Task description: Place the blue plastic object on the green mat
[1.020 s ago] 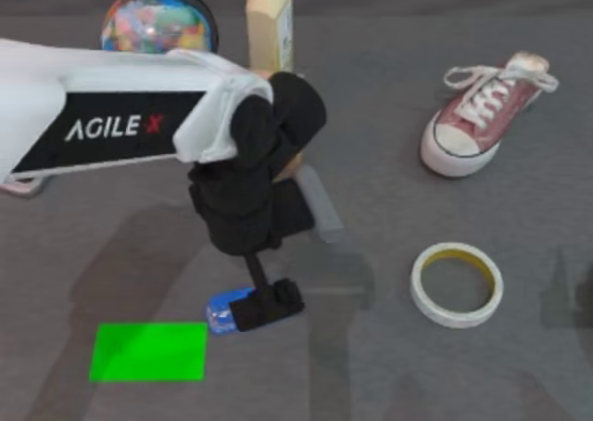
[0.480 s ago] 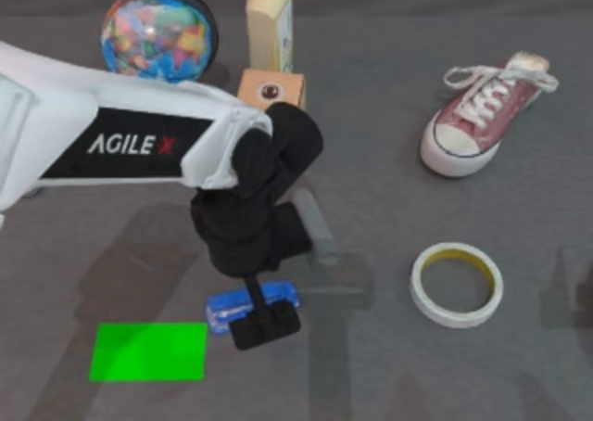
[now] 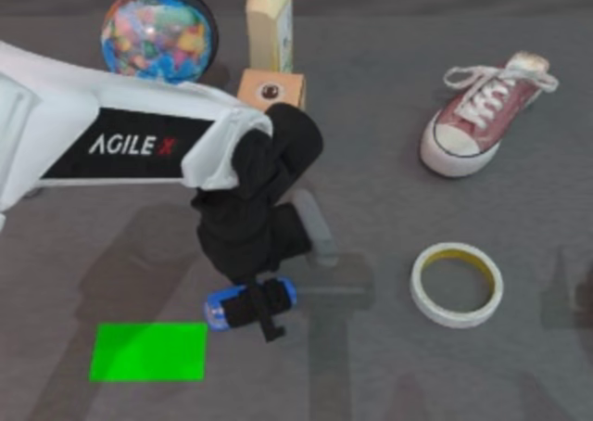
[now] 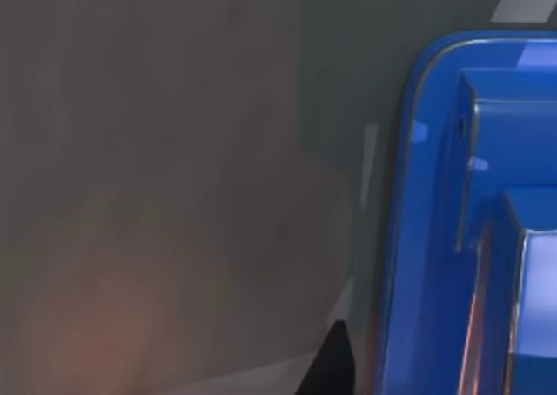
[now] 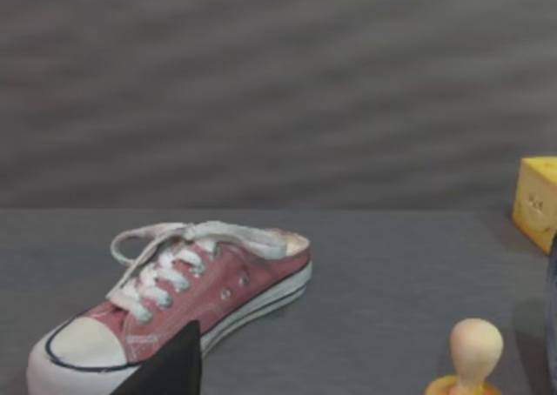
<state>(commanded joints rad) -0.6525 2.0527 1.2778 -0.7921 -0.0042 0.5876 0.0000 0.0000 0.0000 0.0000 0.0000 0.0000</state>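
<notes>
The left end effector [image 3: 255,307] reaches down from the white AgileX arm near the bench's middle, its black fingers closed across the middle of the small glossy bright-blue plastic object [image 3: 219,307], whose rounded ends show on either side of them; the object lies lengthwise left to right, and whether it rests on the grey bench [image 3: 371,143] or is raised off it cannot be told; in the left wrist view the blue object [image 4: 470,230] fills one side, very close to the camera. The flat neon-green rectangular mat [image 3: 148,351] lies just beside and below-left of the object, its upper right corner near the object's left end, not under it. Farther out stand a small tan box [image 3: 271,89], a cream bottle with a green cap [image 3: 270,22] and a multicoloured globe [image 3: 153,31]; on the right are a ring of pale tape [image 3: 457,284] and a red canvas sneaker with white laces [image 3: 482,115]. The right end effector is out of the top view.
</notes>
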